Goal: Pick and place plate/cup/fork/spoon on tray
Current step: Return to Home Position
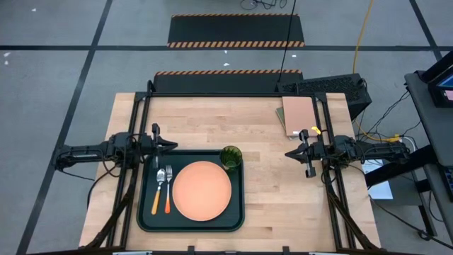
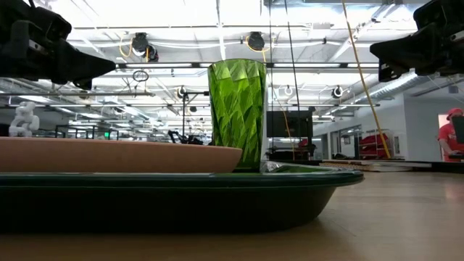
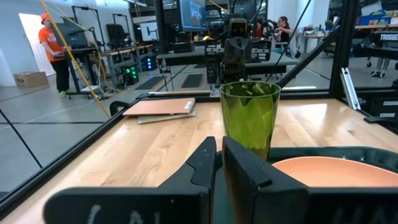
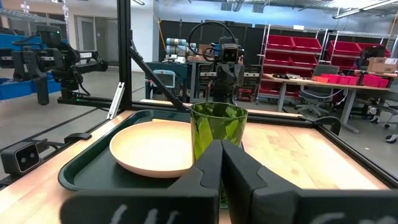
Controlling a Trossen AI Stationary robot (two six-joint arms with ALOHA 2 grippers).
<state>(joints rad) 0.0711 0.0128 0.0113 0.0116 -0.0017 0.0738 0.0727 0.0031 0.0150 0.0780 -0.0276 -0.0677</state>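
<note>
With both tools clenched empty, the light, stiff, slick cup [image 1: 231, 156] in the tray's [image 1: 145, 216] far right corner is best gripped across its walls.

1. A pale wooden surface [image 1: 276, 191] fills the centre of the high view.
2. The tray [image 1: 145, 212] lies on it, lower left of centre.
3. A tan pad [image 1: 298, 113] lies at its upper right.

grey floor [image 1: 56, 85], red bins [image 4: 298, 43], ceiling lights [image 2: 181, 14].
</note>
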